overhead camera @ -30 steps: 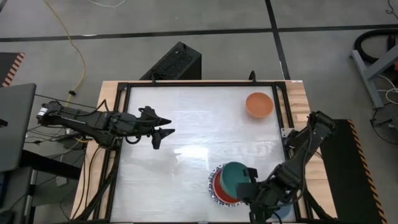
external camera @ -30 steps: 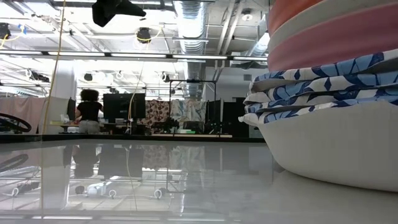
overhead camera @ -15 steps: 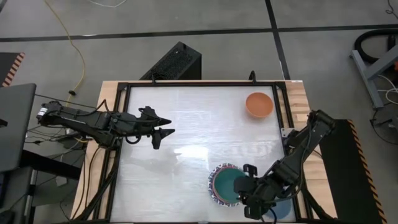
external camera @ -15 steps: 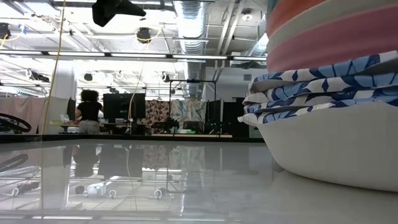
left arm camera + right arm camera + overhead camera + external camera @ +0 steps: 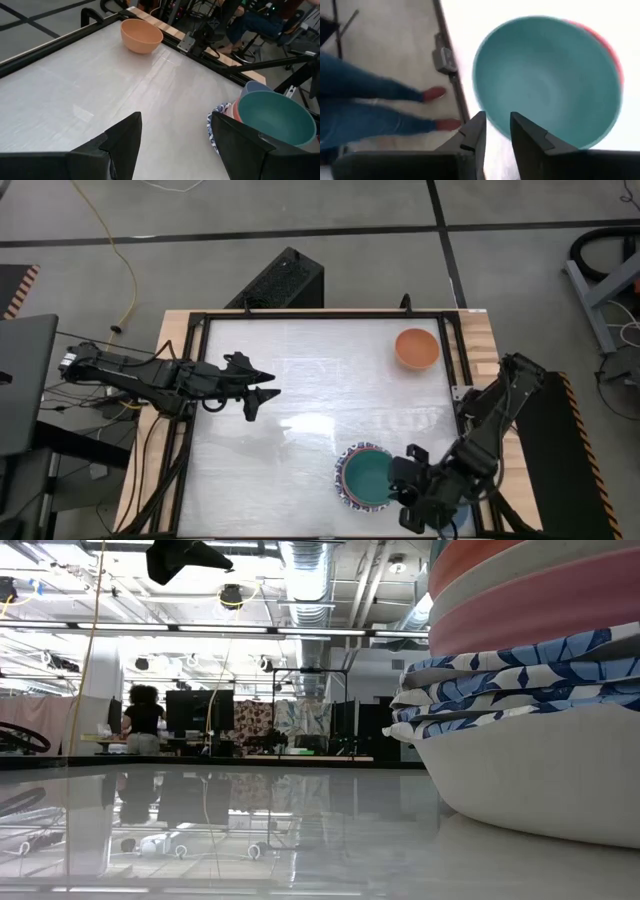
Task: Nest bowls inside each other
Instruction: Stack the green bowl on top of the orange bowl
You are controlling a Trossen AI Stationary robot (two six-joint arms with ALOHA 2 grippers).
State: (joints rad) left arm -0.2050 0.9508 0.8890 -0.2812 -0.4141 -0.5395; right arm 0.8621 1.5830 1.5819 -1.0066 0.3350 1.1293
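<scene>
Teal bowl (image 5: 367, 478) atop nested stack (image 5: 530, 690)

Glossy teal round bowl (image 5: 371, 478) tops a nested stack above a red bowl (image 5: 611, 49), then orange, cream and pink bands (image 5: 540, 615). White bowls with blue leaf-patterned rims (image 5: 510, 680) lie beneath. A plain matte orange round bowl (image 5: 416, 347) sits on the pale white tabletop (image 5: 300, 380).

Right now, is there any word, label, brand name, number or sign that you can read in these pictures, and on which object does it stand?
None can be read.
The bowls carry no text; the blue rims in the stack show only a leaf pattern.
The orange bowl is plain.
The room behind the table shows no readable sign.
</scene>
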